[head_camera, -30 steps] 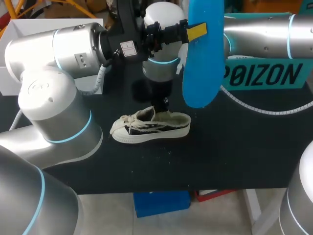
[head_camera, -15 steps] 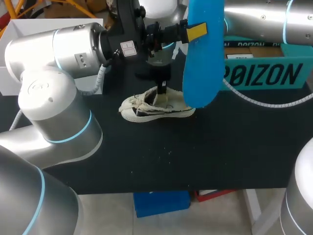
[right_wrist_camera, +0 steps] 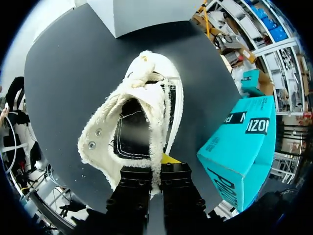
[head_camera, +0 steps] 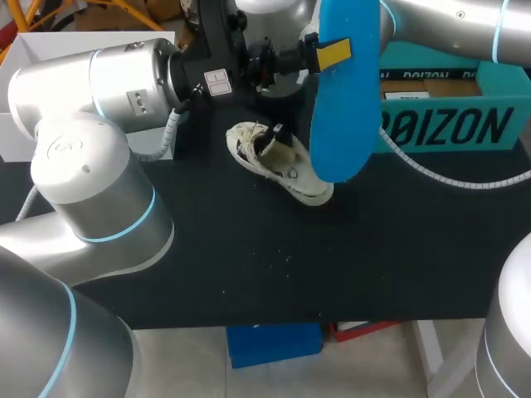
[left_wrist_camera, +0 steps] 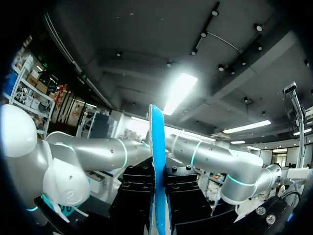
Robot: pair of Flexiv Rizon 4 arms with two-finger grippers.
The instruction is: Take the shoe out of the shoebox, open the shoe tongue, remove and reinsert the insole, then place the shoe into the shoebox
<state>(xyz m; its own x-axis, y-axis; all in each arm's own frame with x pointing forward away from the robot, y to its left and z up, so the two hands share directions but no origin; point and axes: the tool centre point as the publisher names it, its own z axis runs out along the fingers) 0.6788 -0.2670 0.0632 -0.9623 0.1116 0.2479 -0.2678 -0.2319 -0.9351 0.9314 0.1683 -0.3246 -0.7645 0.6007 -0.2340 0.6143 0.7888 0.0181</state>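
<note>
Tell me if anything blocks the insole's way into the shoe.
Nothing visible does. The shoe gapes open and looks empty inside. The right gripper pinches only its rim. The left gripper holds the insole aloft.

Robotics lab. Two heavy silver robot arms, the left arm (head_camera: 91, 166) and the right arm (head_camera: 448, 25), hang over a plain matte black desk (head_camera: 373, 265). Blue light rings glow at their joints (a coiled white cable (head_camera: 431, 180) trails from the right one). A teal cardboard shoebox (head_camera: 448, 124) and a white box (head_camera: 15, 137) stand at the desk's far side.
</note>
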